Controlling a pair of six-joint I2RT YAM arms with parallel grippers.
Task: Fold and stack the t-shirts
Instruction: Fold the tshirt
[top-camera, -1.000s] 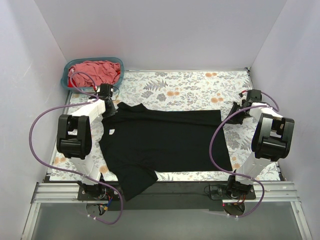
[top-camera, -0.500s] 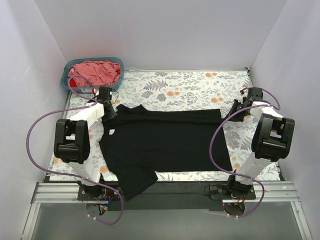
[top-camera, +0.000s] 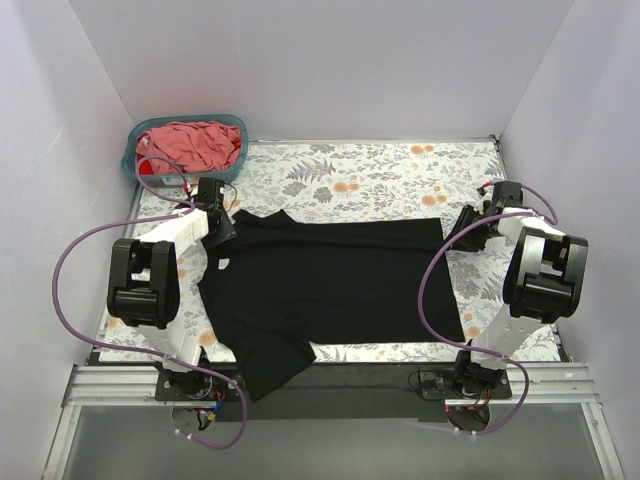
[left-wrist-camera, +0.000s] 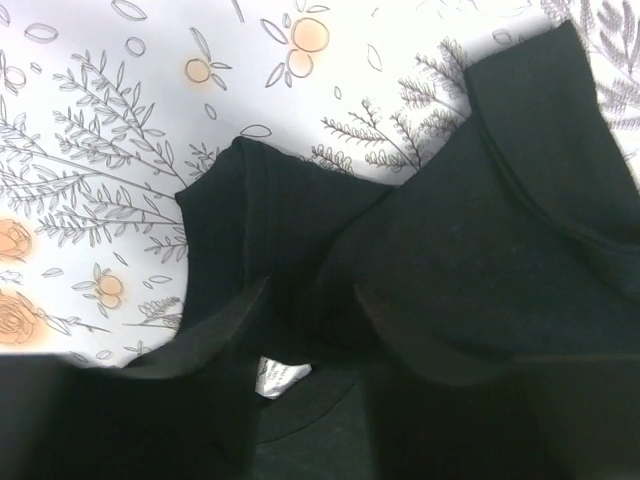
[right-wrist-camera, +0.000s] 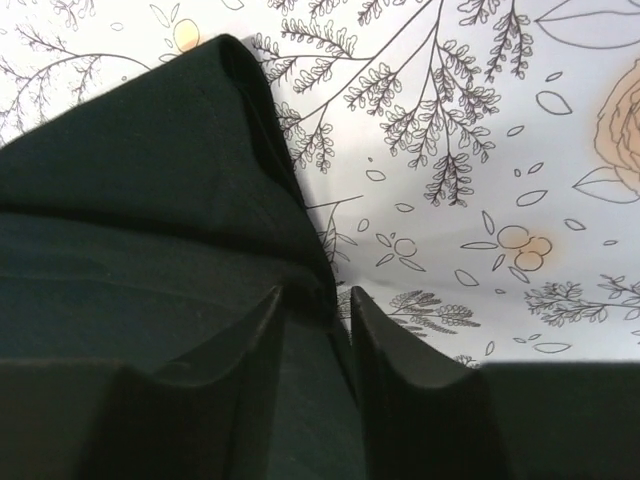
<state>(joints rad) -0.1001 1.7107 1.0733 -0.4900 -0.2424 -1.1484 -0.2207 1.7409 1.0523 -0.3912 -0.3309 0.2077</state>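
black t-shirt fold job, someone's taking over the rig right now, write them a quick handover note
Left gripper: fingers astride the collar end of the large black short-sleeved cloth t-shirt; grip unclear.
Right gripper: opening at that shirt's far hem corner.
The shirt lies spread out on the flowered table, collar left, hem right. In the teal plastic basket, far left corner: dusty pink and red cloth shirts.
Done: black shirt spread out. To do: the remaining folds, all stacking.
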